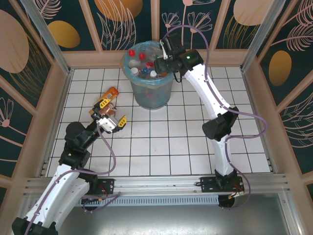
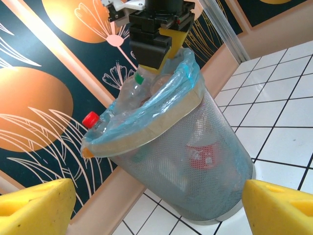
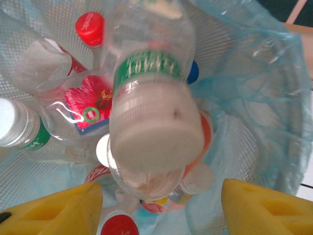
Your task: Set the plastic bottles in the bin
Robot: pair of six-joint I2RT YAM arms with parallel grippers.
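Top external: white tile table (image 1: 186,147), floral walls (image 1: 205,19); L tool (image 1: 112,111), R tool (image 1: 160,63) open, empty.

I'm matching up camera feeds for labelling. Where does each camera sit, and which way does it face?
Top external: above and behind the arm bases, looking down on the tiled table; both arms show, with left gripper and right gripper.
Left wrist: low over the table, facing the bin side-on; its own yellow fingertips flank the bottom.
Right wrist: over the bin, looking down at the plastic bottles inside; its yellow fingertips below.
Shared: top external and left wrist both show the right gripper over the bin's rim.
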